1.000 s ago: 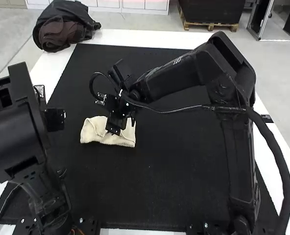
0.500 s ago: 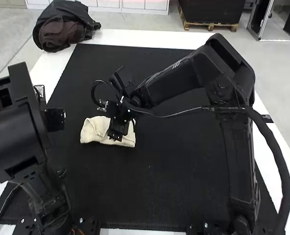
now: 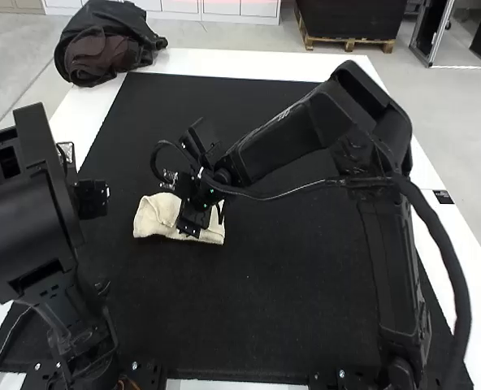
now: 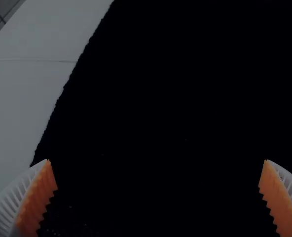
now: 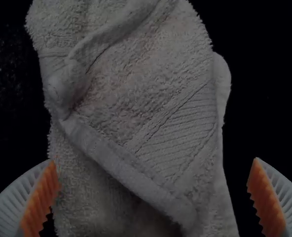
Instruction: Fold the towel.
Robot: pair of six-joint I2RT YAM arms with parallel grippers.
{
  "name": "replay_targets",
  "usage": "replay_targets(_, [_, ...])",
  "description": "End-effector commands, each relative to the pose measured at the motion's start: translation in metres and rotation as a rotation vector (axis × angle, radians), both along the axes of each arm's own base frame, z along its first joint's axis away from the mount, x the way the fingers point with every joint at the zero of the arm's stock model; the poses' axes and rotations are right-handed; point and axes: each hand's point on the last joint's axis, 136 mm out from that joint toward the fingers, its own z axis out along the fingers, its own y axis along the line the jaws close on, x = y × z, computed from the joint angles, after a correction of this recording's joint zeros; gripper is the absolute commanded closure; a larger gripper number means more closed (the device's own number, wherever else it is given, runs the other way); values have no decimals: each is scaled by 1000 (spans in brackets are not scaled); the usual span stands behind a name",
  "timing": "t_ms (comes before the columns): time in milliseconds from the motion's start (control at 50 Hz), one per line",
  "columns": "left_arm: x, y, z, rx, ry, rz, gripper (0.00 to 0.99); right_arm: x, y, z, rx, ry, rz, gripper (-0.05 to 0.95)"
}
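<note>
Shifting slightly toward the near edge of the towel (image 3: 153, 218), the right gripper (image 3: 197, 223) in the high view has changed its place over the cloth, while the towel lies where it did a second ago. In the left wrist view, the left gripper (image 4: 157, 160) has its fingers wide apart, holding nothing. In the right wrist view, open fingers stand either side of the towel, near a turned-over flap; probably this lines up a pinch for the next fold
</note>
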Motion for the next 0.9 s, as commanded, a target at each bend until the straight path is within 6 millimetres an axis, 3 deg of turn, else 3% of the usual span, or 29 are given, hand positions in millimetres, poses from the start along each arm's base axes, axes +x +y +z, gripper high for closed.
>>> replay_targets(0, [4, 2, 14, 6, -40, -6, 31, -1, 7, 3, 22, -6, -3, 25])
replay_targets(260, [4, 0, 13, -1, -38, -14, 31, 5, 5, -1, 21, -8, -14, 25])
replay_targets(700, [3, -1, 10, -8, -31, -15, 31, 27, 2, 16, 46, -35, -46, 56])
replay_targets(840, [4, 0, 12, -5, -35, -15, 31, 27, 1, 16, 42, -33, -44, 111])
replay_targets(880, [4, 0, 12, -4, -36, -15, 31, 26, 1, 15, 44, -31, -42, 170])
